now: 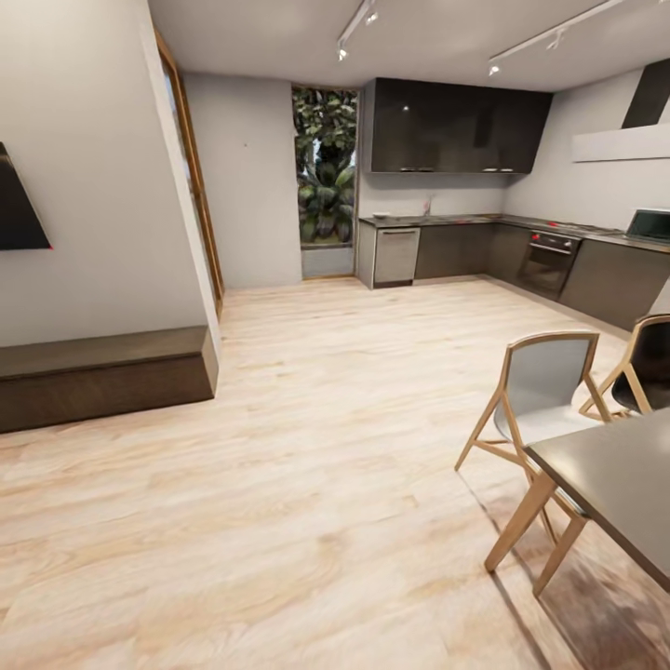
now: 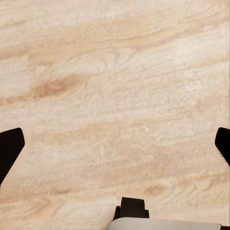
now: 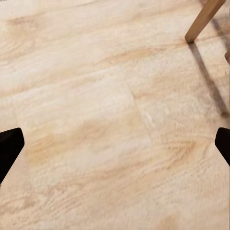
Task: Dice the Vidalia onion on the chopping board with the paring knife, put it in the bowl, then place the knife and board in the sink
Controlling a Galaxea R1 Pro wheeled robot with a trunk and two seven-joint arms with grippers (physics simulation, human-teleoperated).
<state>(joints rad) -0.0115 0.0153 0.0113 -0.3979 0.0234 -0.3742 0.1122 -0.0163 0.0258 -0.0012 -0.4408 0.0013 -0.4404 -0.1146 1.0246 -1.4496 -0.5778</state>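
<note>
I am out on a pale wooden floor (image 1: 307,484), and the kitchen lies at the far end of the room. Its grey countertop (image 1: 447,221) runs over dark cabinets along the back wall and the right wall. At this distance the sink, Vidalia onion, chopping board, paring knife and bowl are too small to make out. My left gripper (image 2: 115,148) hangs open over bare floor, its black fingertips (image 2: 9,148) wide apart with nothing between them. Likewise, my right gripper (image 3: 115,148) is open and empty above the floor.
A dark dining table (image 1: 614,484) and two wooden-legged chairs (image 1: 540,391) (image 1: 651,368) stand close at the right; one table leg (image 3: 203,21) is near my right gripper. A low brown bench (image 1: 102,372) lines the left wall. Open floor stretches ahead to the kitchen.
</note>
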